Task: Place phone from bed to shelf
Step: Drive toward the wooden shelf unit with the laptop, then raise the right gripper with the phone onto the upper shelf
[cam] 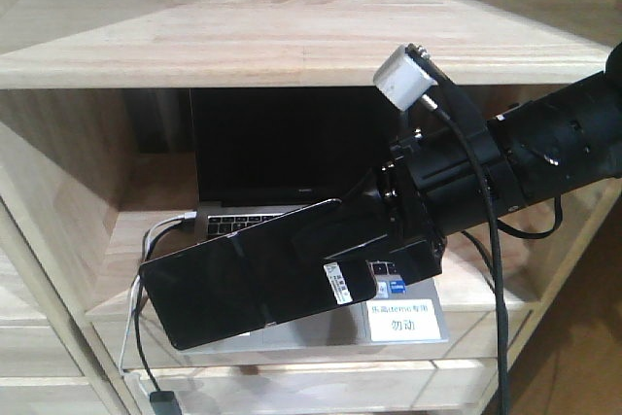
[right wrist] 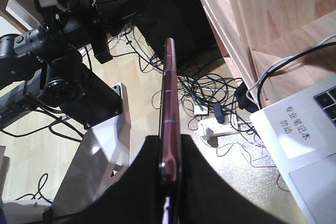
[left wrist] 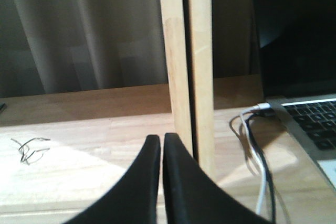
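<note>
The phone (cam: 243, 279), a glossy black slab with a crease and a small white sticker, hangs tilted in front of the shelf's (cam: 243, 36) middle level, over the grey laptop (cam: 282, 153). My right gripper (cam: 335, 245) is shut on its right end. In the right wrist view the phone's pinkish edge (right wrist: 169, 103) runs up from between the right gripper's (right wrist: 170, 150) black fingers. My left gripper (left wrist: 161, 140) is shut with nothing in it, low over a pale shelf board (left wrist: 79, 140) beside a wooden upright (left wrist: 186, 51). The bed is out of view.
The open laptop (left wrist: 299, 35) fills the shelf compartment, with a white label card (cam: 403, 318) on it and white and black cables (left wrist: 257, 145) at its left. Below, the floor holds tangled cables (right wrist: 210, 93) and a power strip (right wrist: 215, 129).
</note>
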### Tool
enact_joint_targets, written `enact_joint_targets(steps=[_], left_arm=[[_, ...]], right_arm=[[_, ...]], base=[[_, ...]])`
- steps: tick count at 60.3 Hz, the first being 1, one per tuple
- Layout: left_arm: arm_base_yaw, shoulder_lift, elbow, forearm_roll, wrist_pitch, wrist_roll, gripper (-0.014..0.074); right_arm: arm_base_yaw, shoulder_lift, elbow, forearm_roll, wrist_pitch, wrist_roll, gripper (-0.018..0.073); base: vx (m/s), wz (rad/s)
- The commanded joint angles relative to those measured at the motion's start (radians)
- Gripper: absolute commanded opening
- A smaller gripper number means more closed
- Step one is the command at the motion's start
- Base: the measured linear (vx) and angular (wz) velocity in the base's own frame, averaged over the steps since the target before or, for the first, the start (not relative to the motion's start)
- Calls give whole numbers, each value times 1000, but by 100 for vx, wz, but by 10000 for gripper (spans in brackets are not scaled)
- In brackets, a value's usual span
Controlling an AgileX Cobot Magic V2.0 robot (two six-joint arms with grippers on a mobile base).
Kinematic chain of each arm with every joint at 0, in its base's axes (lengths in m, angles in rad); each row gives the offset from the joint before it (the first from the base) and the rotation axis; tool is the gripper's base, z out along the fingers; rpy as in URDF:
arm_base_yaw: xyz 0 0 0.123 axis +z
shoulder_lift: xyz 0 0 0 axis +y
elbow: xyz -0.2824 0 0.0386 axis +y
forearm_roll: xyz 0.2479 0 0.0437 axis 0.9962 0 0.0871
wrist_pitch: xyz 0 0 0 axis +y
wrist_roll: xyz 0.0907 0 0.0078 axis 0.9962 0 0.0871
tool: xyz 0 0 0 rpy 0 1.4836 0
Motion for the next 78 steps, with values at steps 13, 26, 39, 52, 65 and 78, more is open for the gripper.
enact_joint_targets(steps=[13,26,39,52,65,78], left_arm=[[0,-10,-26,-5,-71,-4,1],[0,-10,-26,-5,-71,-4,1],[0,-10,-26,-5,-71,-4,1],[0,-10,-26,-5,-71,-4,1],[0,-10,-26,-5,-71,-4,1],[0,-10,-26,-5,-71,-4,1]], right_arm=[[-2,-33,-26,88,70,-5,-1],[-2,-33,-26,88,71,-5,-1],[-2,-33,-26,89,71,-5,-1],[-2,-33,-26,88,71,-5,-1],[-2,-33,-26,88,71,-5,-1],[-2,-33,-26,88,53,-5,-1]], base=[[3,2],[0,0],[0,0],[0,0],[0,0],[0,0]])
